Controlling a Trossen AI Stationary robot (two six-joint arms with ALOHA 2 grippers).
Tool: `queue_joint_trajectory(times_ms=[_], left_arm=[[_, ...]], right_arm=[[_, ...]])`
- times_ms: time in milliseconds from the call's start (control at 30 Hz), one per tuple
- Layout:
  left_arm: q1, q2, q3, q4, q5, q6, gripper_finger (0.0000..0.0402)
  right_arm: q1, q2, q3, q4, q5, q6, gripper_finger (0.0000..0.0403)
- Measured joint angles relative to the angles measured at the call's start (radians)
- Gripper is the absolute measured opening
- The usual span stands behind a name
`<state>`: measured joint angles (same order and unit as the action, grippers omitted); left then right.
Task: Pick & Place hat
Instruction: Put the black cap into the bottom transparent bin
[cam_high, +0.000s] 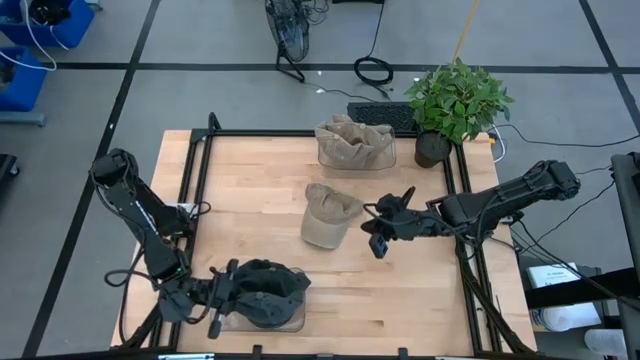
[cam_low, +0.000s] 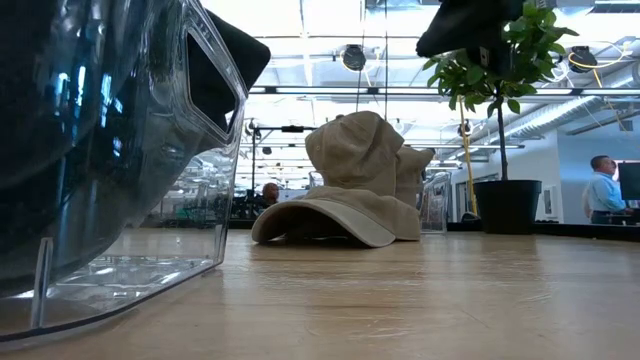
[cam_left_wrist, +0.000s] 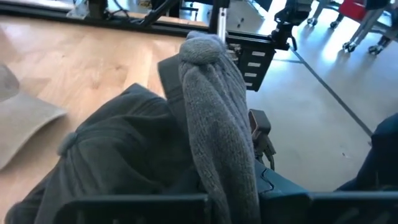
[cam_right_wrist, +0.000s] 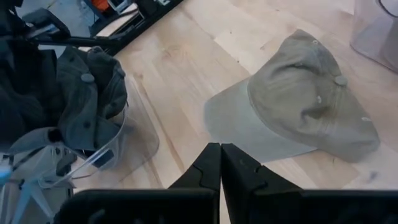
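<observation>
A tan cap (cam_high: 328, 215) lies on the wooden table's middle, resting on its brim and the rim of its crown (cam_low: 345, 215). My right gripper (cam_high: 380, 240) hangs above the table just right of the cap. It is shut and empty, pointing at the cap's brim (cam_right_wrist: 239, 124). My left gripper (cam_high: 215, 305) is at the near left, by a clear bin (cam_high: 298, 320) of dark caps (cam_left_wrist: 118, 155). In the left wrist view a grey knitted piece (cam_left_wrist: 217, 118) stands up in front of the dark caps and hides what lies behind it.
A second clear bin (cam_high: 355, 150) with tan caps stands at the table's far side, a potted plant (cam_high: 455, 100) at the far right corner. A black frame (cam_high: 200, 150) runs along the table's edges. Bare wood lies between the tan cap and the near bin.
</observation>
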<state>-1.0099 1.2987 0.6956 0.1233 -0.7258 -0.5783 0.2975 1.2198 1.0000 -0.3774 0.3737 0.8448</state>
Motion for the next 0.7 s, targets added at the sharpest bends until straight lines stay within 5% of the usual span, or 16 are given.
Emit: queue_joint_trajectory(times_ms=[700], left_arm=[[0.008,-0.035,0.000,-0.069,0.053,-0.141,0.0213]], right_arm=[[-0.022,0.000,0.000,0.007,-0.004,-0.029,0.0000]])
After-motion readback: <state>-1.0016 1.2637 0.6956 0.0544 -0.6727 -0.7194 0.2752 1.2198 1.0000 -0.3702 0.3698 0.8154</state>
